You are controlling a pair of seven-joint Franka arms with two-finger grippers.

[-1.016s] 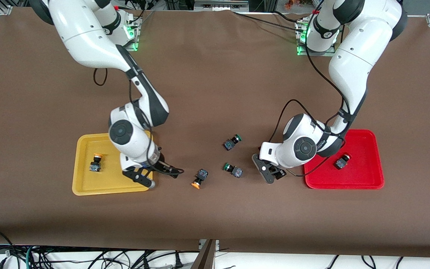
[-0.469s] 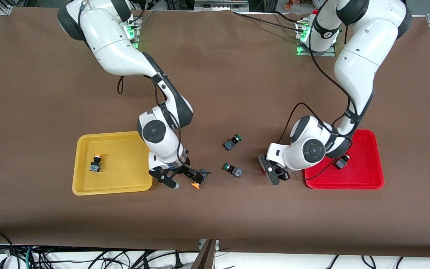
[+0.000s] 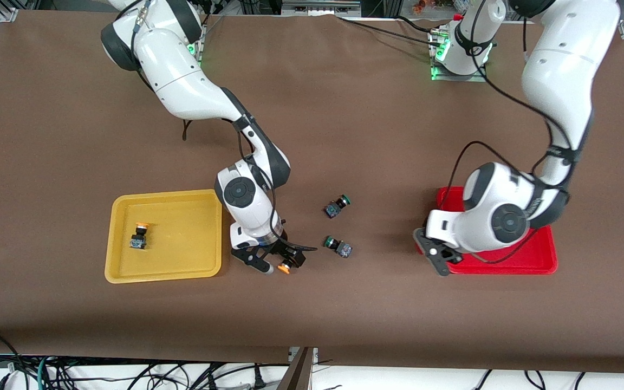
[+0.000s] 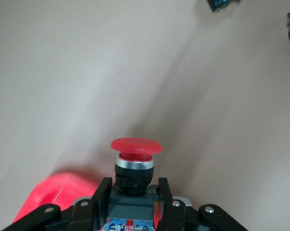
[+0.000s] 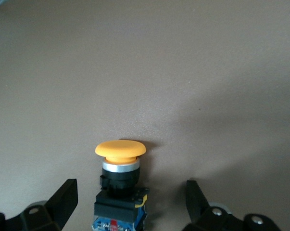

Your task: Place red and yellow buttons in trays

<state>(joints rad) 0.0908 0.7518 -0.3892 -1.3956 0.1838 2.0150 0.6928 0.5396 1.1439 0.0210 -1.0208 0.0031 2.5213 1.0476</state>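
A red button (image 4: pixel 135 161) with a dark body sits upright between the fingers of my left gripper (image 4: pixel 134 202), which is shut on it. That gripper (image 3: pixel 435 254) hangs over the table at the corner of the red tray (image 3: pixel 539 262) that is toward the right arm's end. The tray's corner shows below the button (image 4: pixel 58 192). My right gripper (image 3: pixel 282 259) is low over the table and open. A yellow button (image 5: pixel 119 185) lies between its spread fingers (image 5: pixel 65 195) without touching them. Beside it, the yellow tray (image 3: pixel 182 266) holds another yellow button (image 3: pixel 138 236).
Two green-capped buttons lie on the brown table between the arms, one (image 3: pixel 337 206) farther from the front camera than the other (image 3: pixel 338 246). My left arm's wrist covers much of the red tray's inside.
The left gripper has shut on the red button and carried it from the table toward the red tray. The right arm has swung from the yellow tray's edge to straddle the loose yellow button.
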